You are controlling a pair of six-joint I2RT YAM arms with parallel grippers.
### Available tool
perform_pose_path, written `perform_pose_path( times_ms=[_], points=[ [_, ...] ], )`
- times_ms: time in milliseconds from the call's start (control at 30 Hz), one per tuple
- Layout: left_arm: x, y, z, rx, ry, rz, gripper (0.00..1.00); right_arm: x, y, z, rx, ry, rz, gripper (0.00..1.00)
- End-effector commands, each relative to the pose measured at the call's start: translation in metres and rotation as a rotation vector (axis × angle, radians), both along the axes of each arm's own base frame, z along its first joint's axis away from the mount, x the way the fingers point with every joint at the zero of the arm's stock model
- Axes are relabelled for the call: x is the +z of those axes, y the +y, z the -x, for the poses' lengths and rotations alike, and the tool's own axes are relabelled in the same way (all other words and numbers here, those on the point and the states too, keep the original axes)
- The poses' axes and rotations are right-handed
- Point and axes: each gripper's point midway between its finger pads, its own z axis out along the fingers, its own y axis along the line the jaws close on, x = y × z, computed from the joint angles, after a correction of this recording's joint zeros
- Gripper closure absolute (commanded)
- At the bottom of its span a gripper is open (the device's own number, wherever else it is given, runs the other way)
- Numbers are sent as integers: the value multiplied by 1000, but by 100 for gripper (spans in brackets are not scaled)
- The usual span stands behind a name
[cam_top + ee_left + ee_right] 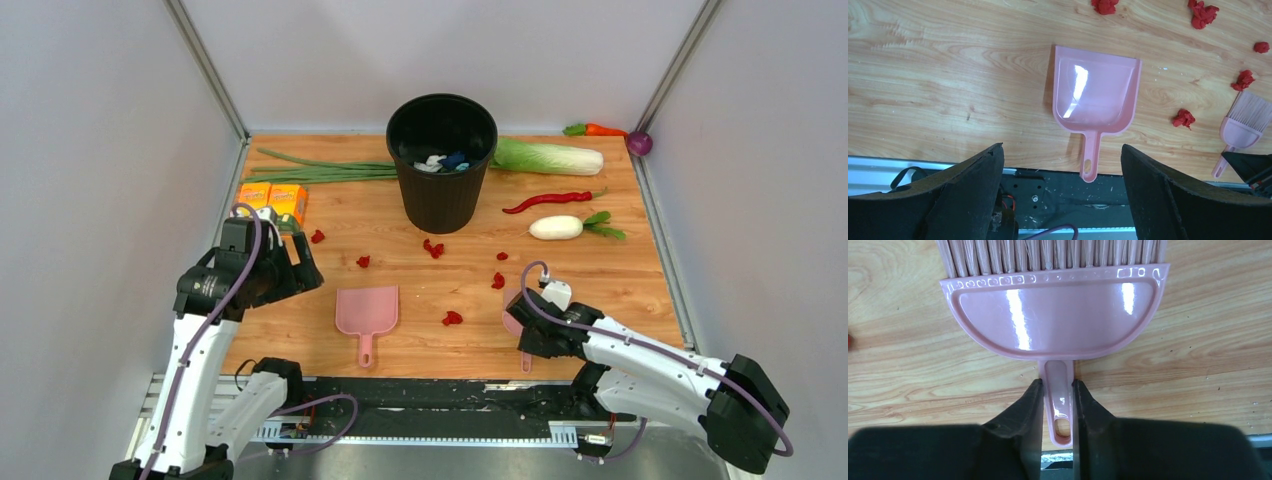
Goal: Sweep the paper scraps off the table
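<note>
Several tiny red paper scraps lie on the wood-grain table [620, 290], such as the ones at mid-table [433, 248] and near the front [452, 318]; some also show in the left wrist view [1183, 118]. A pink dustpan [367, 310] lies flat near the front edge, and shows in the left wrist view [1095, 92] as well. My left gripper [303, 268] is open and empty, raised to the left of the dustpan [1062, 160]. My right gripper [535, 328] is shut on the handle of a pink brush [1055, 315], whose bristles point away over the table [1057, 385].
A black bin [441, 160] holding white and blue scraps stands at the back centre. Green onions [320, 170], a cabbage [550, 157], a red chili [548, 201], a white radish [556, 228] and orange boxes [272, 200] lie around it. A metal rail [450, 385] runs along the front.
</note>
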Motion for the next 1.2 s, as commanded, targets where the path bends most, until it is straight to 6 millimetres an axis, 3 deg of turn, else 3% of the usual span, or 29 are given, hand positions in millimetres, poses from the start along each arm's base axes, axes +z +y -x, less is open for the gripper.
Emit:
perform_pose_path(
  times_ms=[0, 167, 533, 633, 967, 1167],
  points=[
    [12, 0, 7, -9, -36, 3, 6, 0, 3, 8, 1, 47, -17, 88],
    [21, -6, 11, -35, -70, 41, 6, 35, 6, -1, 14, 18, 2, 92],
    [75, -70, 8, -292, -228, 346, 6, 131, 24, -18, 52, -92, -91, 95],
    [81, -88, 6, -347, -219, 442, 6, 154, 32, -22, 71, -132, -146, 96],
    [103, -136, -9, -466, -214, 606, 5, 226, 87, -42, 231, -255, -332, 96],
    [112, -182, -18, -551, -196, 597, 6, 258, 123, -49, 336, -295, -366, 97]
  ],
)
